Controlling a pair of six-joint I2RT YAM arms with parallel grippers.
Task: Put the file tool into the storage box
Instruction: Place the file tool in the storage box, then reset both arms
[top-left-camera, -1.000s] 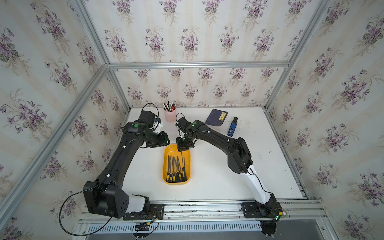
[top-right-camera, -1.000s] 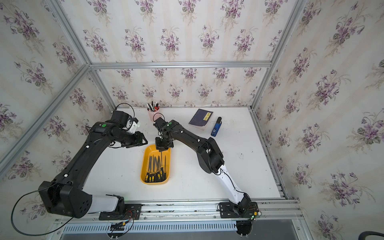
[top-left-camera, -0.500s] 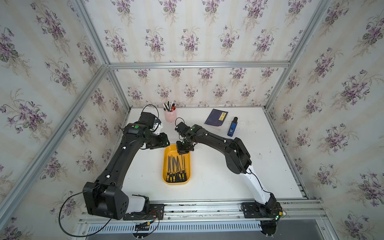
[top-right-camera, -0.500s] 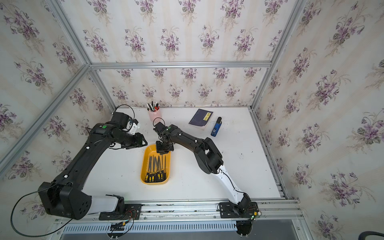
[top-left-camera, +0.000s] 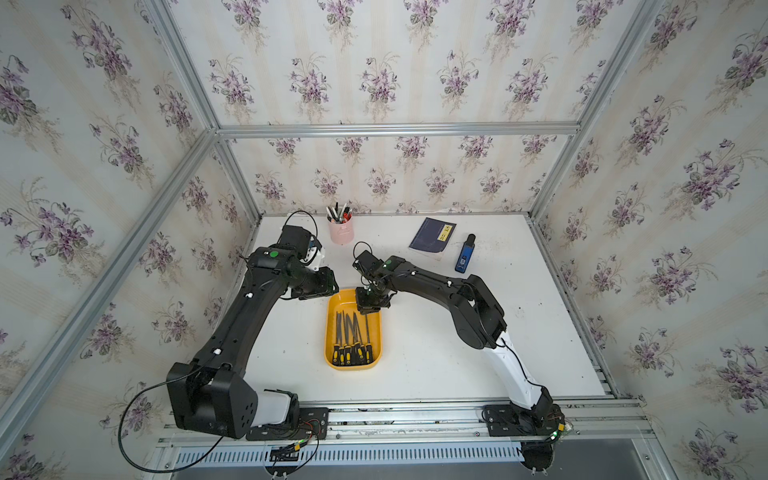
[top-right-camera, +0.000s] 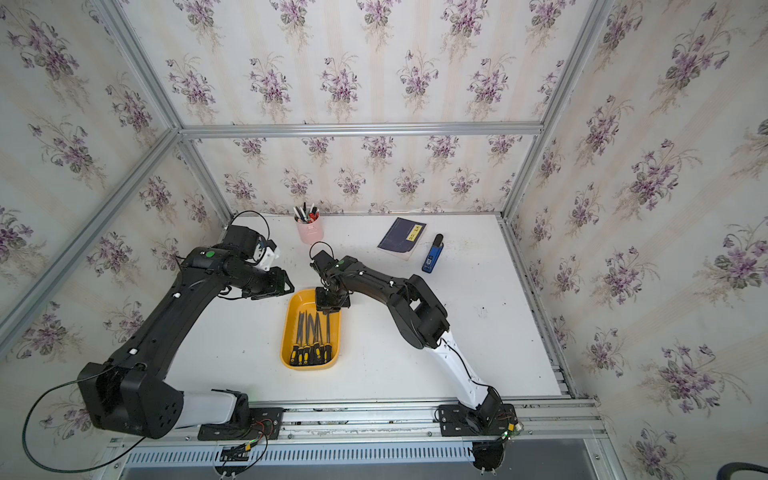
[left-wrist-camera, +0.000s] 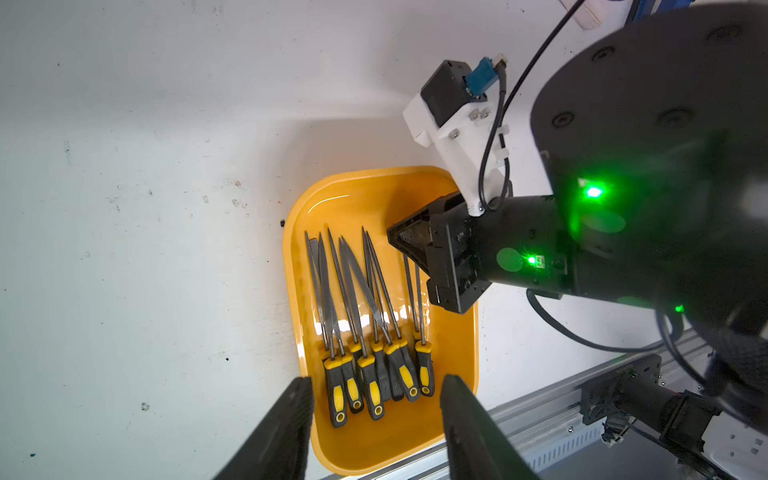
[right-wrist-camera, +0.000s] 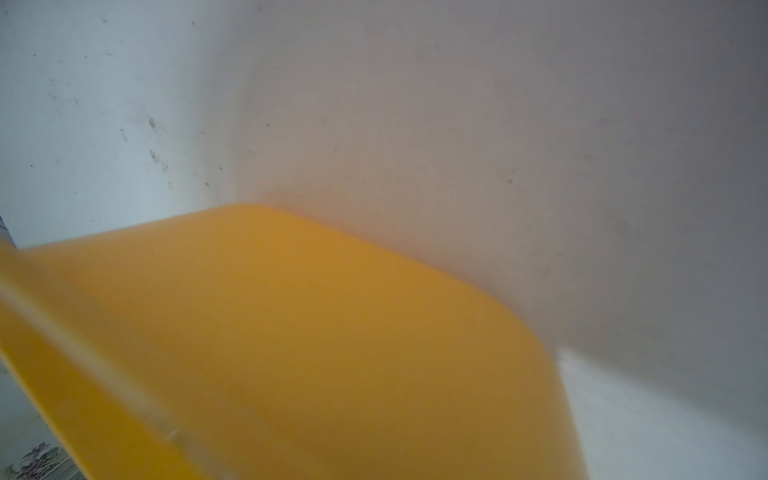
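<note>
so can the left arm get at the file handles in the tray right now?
Probably yes: the left gripper is open near the far corner of the storage box, the file handles lie uncovered at its near end, and the right gripper covers only the tips.

Storage box (top-left-camera: 341, 301): shallow orange-yellow tray with rounded corners, lying flat just below centre in both top views. File tools (top-left-camera: 353, 353): black-and-yellow handles, grey blades, bunched lengthwise inside, handles toward the bottom edge.

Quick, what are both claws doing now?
Left gripper: open, empty.
Right gripper: shut over the shallow orange-yellow plastic tray; whether it holds anything cannot be told.
</note>
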